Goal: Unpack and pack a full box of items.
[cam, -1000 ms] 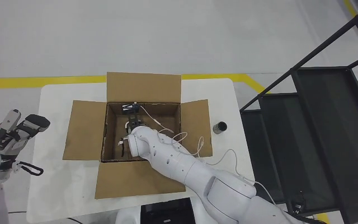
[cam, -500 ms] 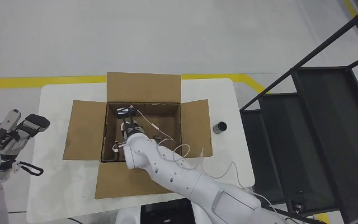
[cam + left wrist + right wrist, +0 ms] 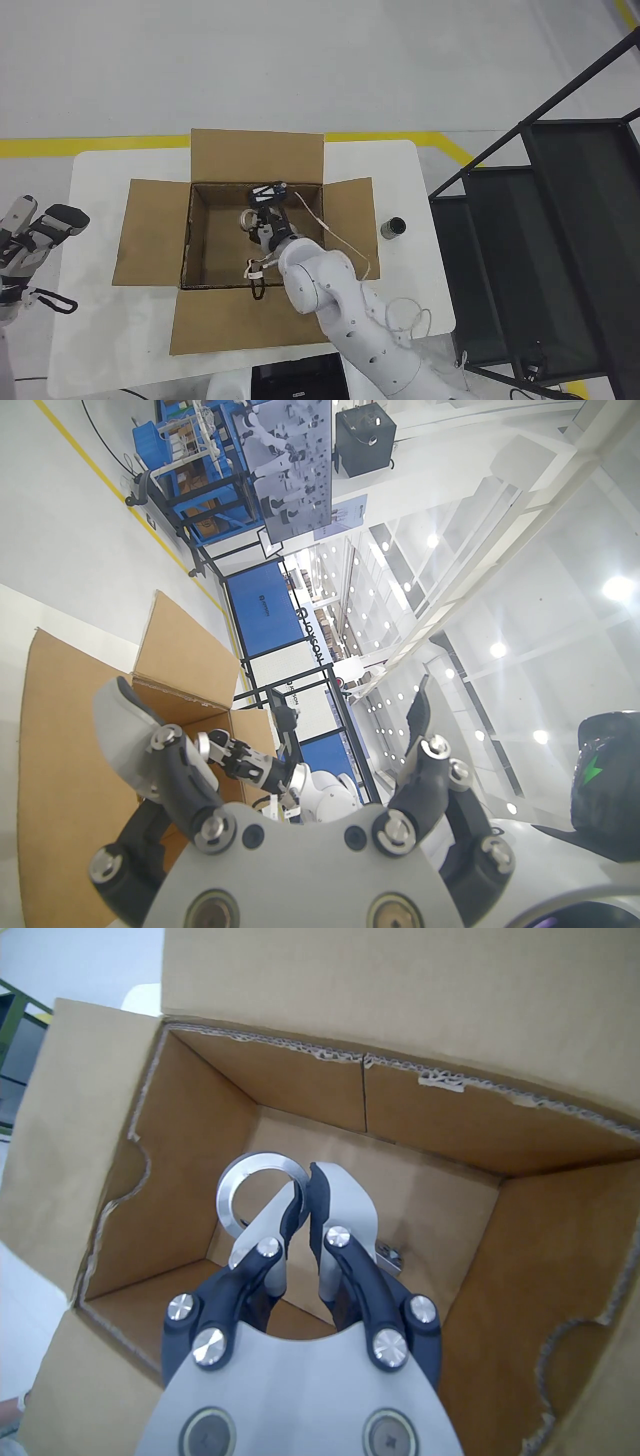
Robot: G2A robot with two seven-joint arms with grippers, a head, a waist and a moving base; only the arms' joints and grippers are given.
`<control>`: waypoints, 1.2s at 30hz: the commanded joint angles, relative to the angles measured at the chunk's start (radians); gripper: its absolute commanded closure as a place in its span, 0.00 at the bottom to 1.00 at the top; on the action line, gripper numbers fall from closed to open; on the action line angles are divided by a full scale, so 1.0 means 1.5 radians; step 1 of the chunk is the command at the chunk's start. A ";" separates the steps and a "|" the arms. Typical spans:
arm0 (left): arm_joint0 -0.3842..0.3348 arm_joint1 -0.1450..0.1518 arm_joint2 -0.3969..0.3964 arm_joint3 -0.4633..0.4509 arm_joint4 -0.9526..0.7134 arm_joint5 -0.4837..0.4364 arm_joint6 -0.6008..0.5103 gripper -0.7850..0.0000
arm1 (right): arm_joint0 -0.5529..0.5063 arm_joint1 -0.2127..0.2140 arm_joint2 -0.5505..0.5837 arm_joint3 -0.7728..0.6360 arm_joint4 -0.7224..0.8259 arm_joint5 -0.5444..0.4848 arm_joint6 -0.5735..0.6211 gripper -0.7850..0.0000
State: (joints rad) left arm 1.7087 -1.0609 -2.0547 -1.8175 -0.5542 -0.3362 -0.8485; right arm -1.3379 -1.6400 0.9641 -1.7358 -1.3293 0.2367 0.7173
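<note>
- I see the cardboard box (image 3: 150,245) standing open on the white table (image 3: 100,170), all four flaps folded outward.
- My right gripper (image 3: 306,1183) is down inside the box, toward the back wall and on the half nearer the small dark cylinder (image 3: 393,229).
- Its fingers are pinched together on the rim of a metal ring (image 3: 226,1200). The rest of the ring sticks out to one side of the fingertips.
- In the top view the ring (image 3: 246,218) sits just beside the right gripper (image 3: 262,214), within the box opening. I cannot tell whether it touches the box floor.
- A small metal piece (image 3: 391,1259) lies on the box floor away from the walls, apart from the ring.
- The small dark cylinder stands on the table just outside the side flap of the box.
- My left gripper (image 3: 35,240) hangs well away from the box, past the table edge on the side opposite the cylinder.
- In its own wrist view the left gripper (image 3: 267,700) has its fingers spread wide with nothing between them, and the box (image 3: 75,700) lies beyond it.
</note>
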 commanded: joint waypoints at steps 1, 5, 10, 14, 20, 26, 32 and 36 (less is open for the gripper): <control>0.000 0.000 0.000 0.000 0.000 0.000 0.000 0.00 | -0.030 0.009 0.027 -0.053 -0.001 -0.044 0.015 1.00; 0.000 0.000 0.000 0.000 0.000 0.000 0.000 0.00 | -0.065 0.022 0.071 -0.101 0.041 -0.117 0.036 1.00; 0.000 0.000 0.000 0.000 0.000 0.000 0.000 0.00 | -0.086 0.032 0.122 -0.110 0.142 -0.195 0.031 1.00; 0.000 0.000 0.000 0.000 0.000 0.000 0.000 0.00 | -0.109 0.040 0.165 -0.118 0.217 -0.247 0.018 1.00; 0.000 0.000 0.000 0.000 0.000 0.000 0.000 0.00 | -0.163 0.055 0.235 -0.149 0.312 -0.311 -0.002 1.00; 0.000 0.000 0.000 0.000 0.000 0.000 0.000 0.00 | -0.223 0.071 0.318 -0.158 0.429 -0.404 -0.023 1.00; 0.000 0.000 0.000 0.000 0.000 0.000 0.000 0.00 | -0.278 0.087 0.398 -0.151 0.531 -0.492 -0.046 1.00; 0.000 0.000 0.000 0.000 0.000 0.000 0.000 0.00 | -0.313 0.096 0.441 -0.143 0.589 -0.542 -0.064 1.00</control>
State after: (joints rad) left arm 1.7087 -1.0609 -2.0547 -1.8175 -0.5542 -0.3362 -0.8485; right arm -1.7945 -1.4988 1.6095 -1.9536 -0.4677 -0.5592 0.6279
